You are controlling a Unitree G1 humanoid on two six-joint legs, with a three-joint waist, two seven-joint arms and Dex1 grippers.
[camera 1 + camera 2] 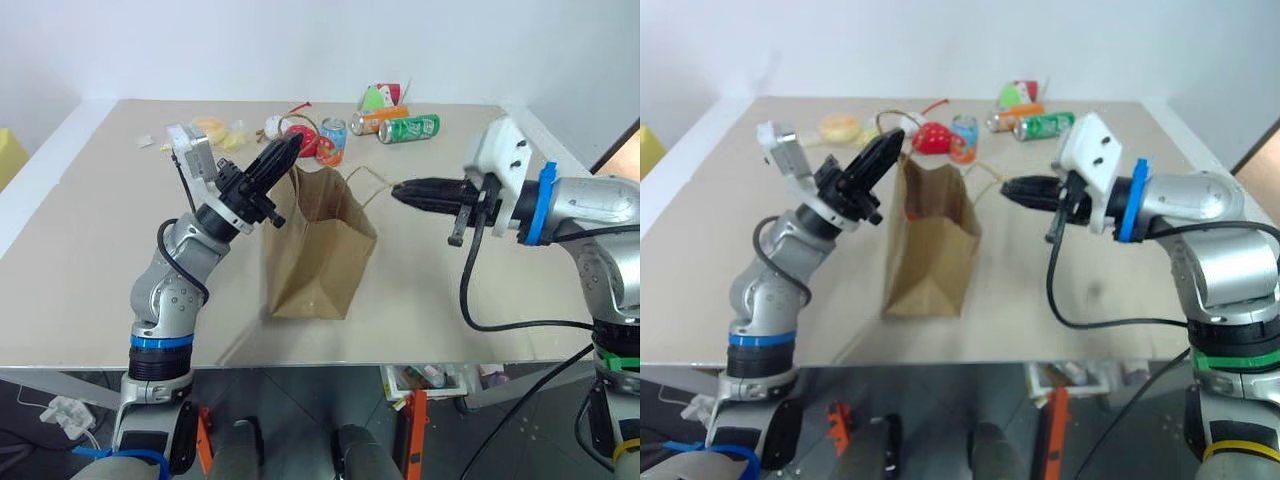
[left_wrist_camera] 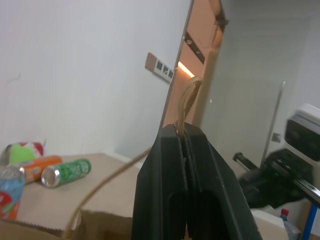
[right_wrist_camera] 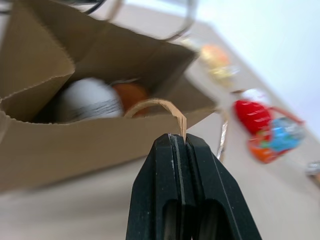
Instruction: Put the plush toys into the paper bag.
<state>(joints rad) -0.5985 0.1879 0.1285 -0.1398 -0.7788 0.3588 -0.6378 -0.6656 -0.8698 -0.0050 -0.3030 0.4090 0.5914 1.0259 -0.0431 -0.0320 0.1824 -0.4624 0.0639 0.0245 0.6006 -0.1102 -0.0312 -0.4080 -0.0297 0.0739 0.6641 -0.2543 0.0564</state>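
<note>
The brown paper bag (image 1: 320, 245) stands open-topped in the middle of the table. My left gripper (image 1: 291, 148) is at the bag's left rim, shut on one twisted cord handle (image 2: 186, 105). My right gripper (image 1: 399, 190) is to the right of the bag, level with its top, shut on the other cord handle (image 3: 159, 106), which stretches from the rim to the fingers. Looking into the bag in the right wrist view, the white plush toy (image 3: 90, 102) and the brown plush toy (image 3: 131, 94) lie side by side inside.
Behind the bag lie a red strawberry plush (image 1: 303, 140), a blue can (image 1: 332, 135), a green can (image 1: 408, 128), an orange can (image 1: 378, 118) and a yellowish item (image 1: 210, 128). The table's front edge (image 1: 320, 365) runs just below the bag.
</note>
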